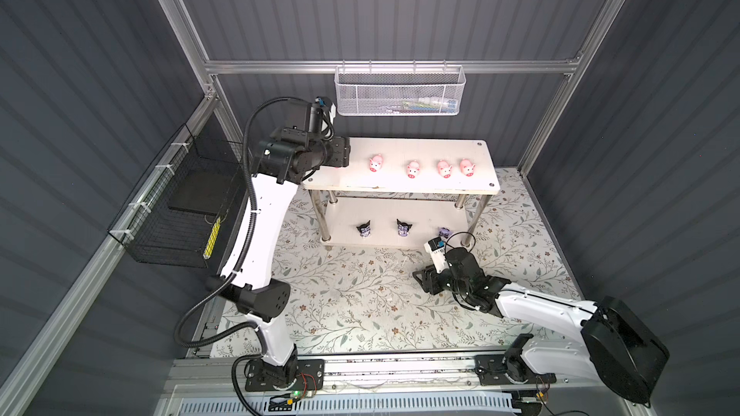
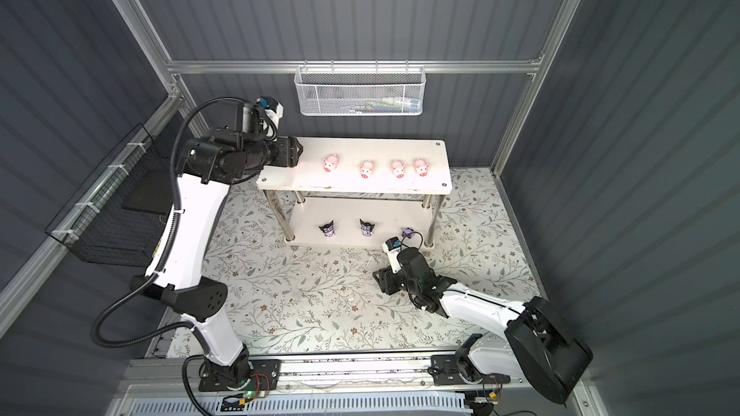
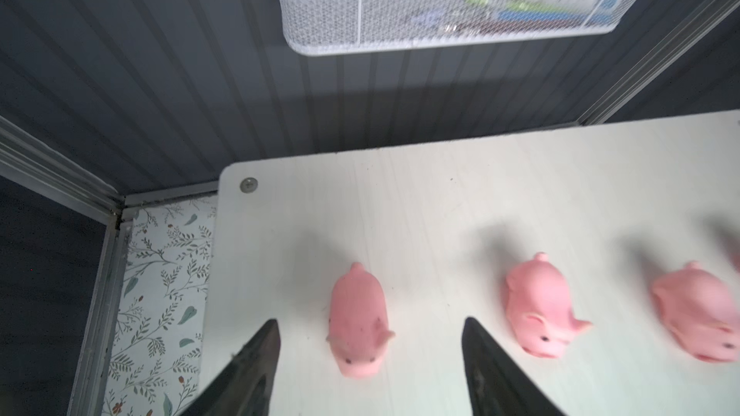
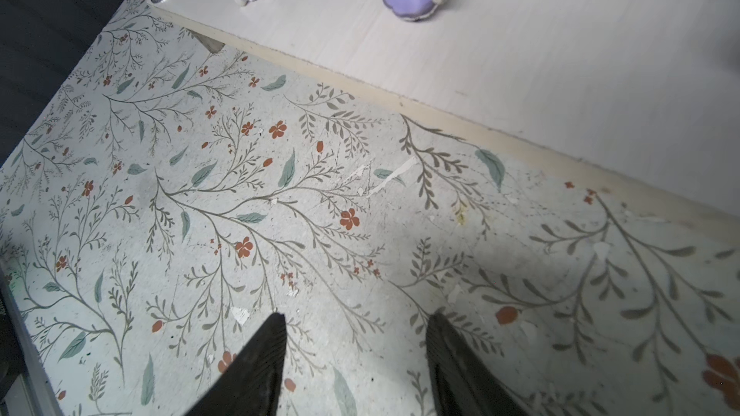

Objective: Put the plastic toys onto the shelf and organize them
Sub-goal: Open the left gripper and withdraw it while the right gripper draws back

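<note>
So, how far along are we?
Nearly done. Four pink plastic pigs stand on the top board of the white two-tier shelf; three purple-and-black figurines on the lower board. The fifth pink pig sits up top inside the open left tool, ungripped. The right tool is open, empty. Only withdrawing seems left.

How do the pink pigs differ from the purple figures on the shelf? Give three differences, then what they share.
Colour: the pink pigs are pale pink; the purple figures are purple with black pointed ears. Place: the pigs line the shelf's top board; the figures line the lower board. Pose: the pigs lie low and long; the figures stand upright. Both are small toys set in a row, facing the front.
</note>
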{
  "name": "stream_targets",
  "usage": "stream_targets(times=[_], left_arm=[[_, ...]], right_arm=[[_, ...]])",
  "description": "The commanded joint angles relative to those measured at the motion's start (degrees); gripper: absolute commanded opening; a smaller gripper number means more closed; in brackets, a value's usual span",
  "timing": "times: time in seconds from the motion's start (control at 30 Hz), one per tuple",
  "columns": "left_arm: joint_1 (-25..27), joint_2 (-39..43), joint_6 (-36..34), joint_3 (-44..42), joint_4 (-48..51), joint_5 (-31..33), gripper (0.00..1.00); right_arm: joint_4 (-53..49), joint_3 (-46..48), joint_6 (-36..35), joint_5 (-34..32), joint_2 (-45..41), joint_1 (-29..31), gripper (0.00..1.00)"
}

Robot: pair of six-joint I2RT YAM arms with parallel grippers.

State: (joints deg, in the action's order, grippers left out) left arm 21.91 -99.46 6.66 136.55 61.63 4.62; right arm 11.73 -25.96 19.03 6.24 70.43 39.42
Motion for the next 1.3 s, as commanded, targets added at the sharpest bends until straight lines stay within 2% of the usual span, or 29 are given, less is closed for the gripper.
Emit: stream_targets(times=[0.0,0.23,0.43,0.57,0.7,0.83,0.97,1.27], left_arm=[[-0.3,8.92,1.45,-5.31,-7.82,-1.79,0.73],[-0.29,29.64,4.7,-31.46,-19.65,0.12,0.73],[-0.29,43.92,7.97,-52.67,-21.17,8.67,0.76],[-0.29,51.27,11.51,-66.68,-22.49,13.22,0.79],[-0.29,56.78,14.08,-78.53,-26.07,21.12,0.77],[-0.36,59.2,15.33,-88.18,-31.6,28.33,0.76],[-0.39,59.71,15.53,-94.38,-38.36,30.75,0.72],[-1.49,57.52,14.63,-102.13,-51.4,31.85,0.75]], right_arm=[[-1.48,-0.97,-0.05,-0.26,-2.6,-0.05,0.58],[-3.64,0.45,1.05,-3.1,-12.09,-0.13,0.58],[-11.74,1.18,1.6,-9.86,-21.76,-0.72,0.58],[-14.09,3.43,4.25,-10.36,-29.61,-4.29,0.56],[-15.55,5.09,6.1,-11.12,-34.99,-9.15,0.57],[-15.92,5.04,5.69,-9.33,-37.18,-15.49,0.57],[-14.01,5.8,7.21,-6.16,-38.04,-22.2,0.57],[-6.58,7.32,10.09,-1.73,-35.26,-34.38,0.57]])
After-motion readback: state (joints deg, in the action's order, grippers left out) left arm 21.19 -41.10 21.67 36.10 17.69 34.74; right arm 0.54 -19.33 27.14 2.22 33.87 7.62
